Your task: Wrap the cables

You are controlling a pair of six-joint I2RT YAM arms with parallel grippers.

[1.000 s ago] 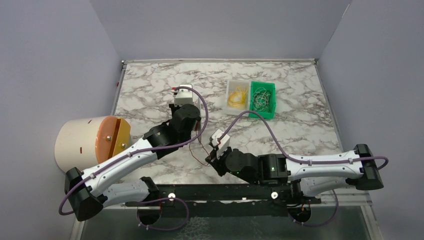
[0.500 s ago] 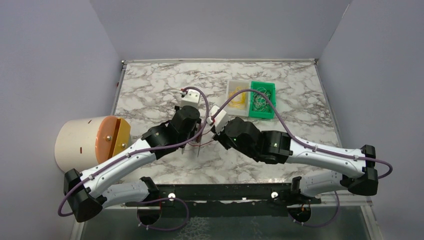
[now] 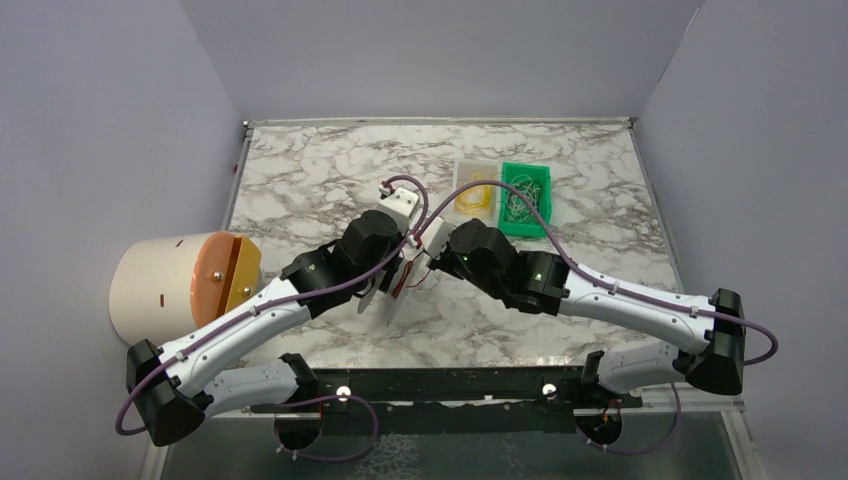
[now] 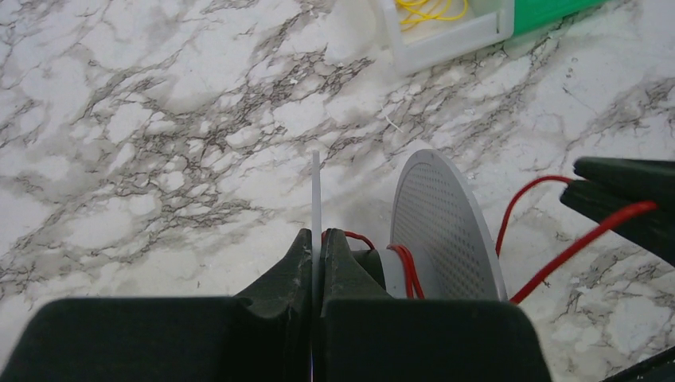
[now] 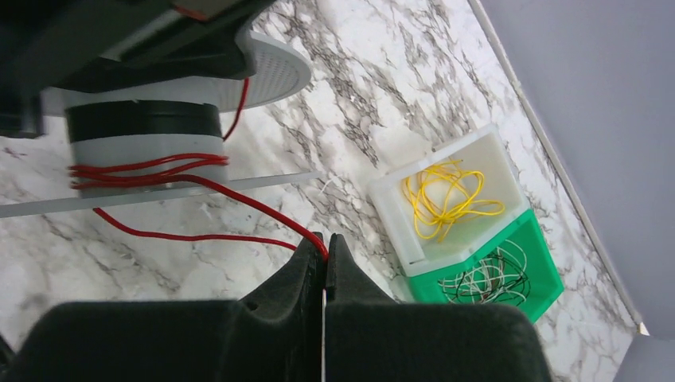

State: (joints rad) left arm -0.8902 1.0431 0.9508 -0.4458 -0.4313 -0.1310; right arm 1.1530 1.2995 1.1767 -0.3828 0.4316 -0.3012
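Bright, even overhead light — soft shadows, near foregrounds slightly blurred.

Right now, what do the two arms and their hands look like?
The left arm and right arm have white shells and bulky black joints. A thick purple cable runs along each one. A white box sits at each wrist. The left hand and right hand are matt black, with two flat fingers.

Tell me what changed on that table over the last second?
The right arm swung from the near edge out to the middle, bringing the right gripper, shut on the red wire, up beside the left gripper. The left gripper, clamped on the spool, shifted slightly right and toward the near edge. The white tray, green bin and big cylinder stayed put.
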